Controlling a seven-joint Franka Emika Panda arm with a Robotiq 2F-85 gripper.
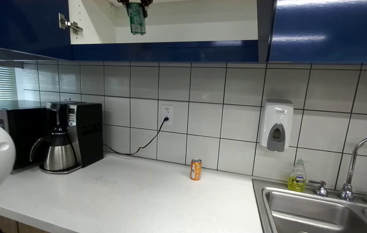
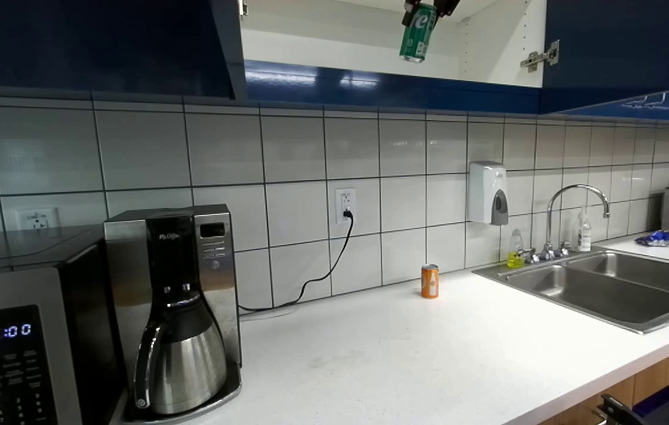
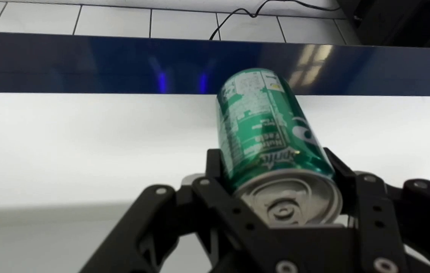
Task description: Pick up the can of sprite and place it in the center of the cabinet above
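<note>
Overhead, in an exterior view, the Sprite can (image 1: 137, 21) hangs at the open cabinet (image 1: 186, 30), inside or before it I can't tell; in an exterior view it tilts, well above the counter (image 2: 369, 366); in the wrist view the gripper (image 3: 271, 159) pinches its sides.

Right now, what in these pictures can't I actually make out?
Top of the gripper: cut off by the upper edge in both exterior views.
Top of the cabinet: cut off likewise there.
Small print on the can of Sprite: too blurred in the wrist view.
Fine lettering on the soap bottle: too small in an exterior view.
</note>
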